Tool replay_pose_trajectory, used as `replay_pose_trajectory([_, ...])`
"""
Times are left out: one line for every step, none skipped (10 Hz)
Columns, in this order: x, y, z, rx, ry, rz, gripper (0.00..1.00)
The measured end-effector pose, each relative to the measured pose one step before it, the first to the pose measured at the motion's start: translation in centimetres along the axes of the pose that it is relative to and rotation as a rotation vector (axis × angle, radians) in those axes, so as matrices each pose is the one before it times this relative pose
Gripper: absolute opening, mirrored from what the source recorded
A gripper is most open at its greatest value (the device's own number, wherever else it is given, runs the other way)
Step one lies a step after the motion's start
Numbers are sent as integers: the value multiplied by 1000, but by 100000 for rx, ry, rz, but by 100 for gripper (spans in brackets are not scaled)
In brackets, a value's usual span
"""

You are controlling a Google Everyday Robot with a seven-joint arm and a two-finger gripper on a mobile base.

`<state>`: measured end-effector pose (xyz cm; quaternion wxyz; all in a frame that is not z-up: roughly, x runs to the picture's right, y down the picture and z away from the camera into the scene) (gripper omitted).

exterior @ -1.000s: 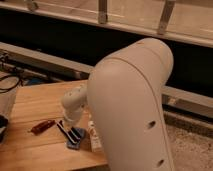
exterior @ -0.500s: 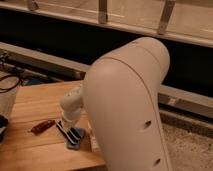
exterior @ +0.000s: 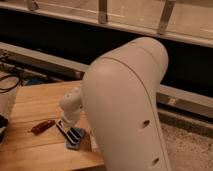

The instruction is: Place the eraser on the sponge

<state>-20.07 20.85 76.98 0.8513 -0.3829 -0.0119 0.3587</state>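
the gripper (exterior: 74, 133) is down low at the near part of the table (exterior: 30, 102), tilted, its dark tip right over the sponge (exterior: 73, 145). whether it is open, closed, or holding something cannot be told; from here the tip is only dark bars against the blue. the sponge is a small blue pad lying flat on the wood, its edges showing below and to the right of the tip. whether the tip touches it or hangs just above is not clear.

the eraser cannot be picked out with certainty. a small pale piece (exterior: 93, 144) shows just right of the sponge, half hidden by the arm, and what it is cannot be told.

left of the gripper, near it but apart, lies a short reddish-brown tool (exterior: 42, 126) on the wood.

above the gripper comes the white wrist (exterior: 70, 104), and then the arm (exterior: 131, 95), a big rounded white shell filling the middle and right of the view and covering the table's right end.

a black cable (exterior: 10, 83) loops at the table's far left. behind runs a dark wall (exterior: 55, 37), and speckled floor (exterior: 190, 145) shows at the right.
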Motion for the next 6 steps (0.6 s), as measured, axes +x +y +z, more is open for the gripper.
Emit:
replay_pose_trajectory([-8, -28, 40, 38, -34, -27, 60])
replay_pose_trajectory([-59, 18, 51, 38, -61, -135, 60])
replay_pose_trajectory([-34, 74, 65, 4, 17, -250, 60])
replay_pose_trajectory([-43, 68, 80, -20, -37, -191, 58])
replay_pose_trajectory([-39, 30, 116, 29, -16, -220, 50])
replay_pose_trajectory([-28, 47, 42, 23, 35, -209, 41])
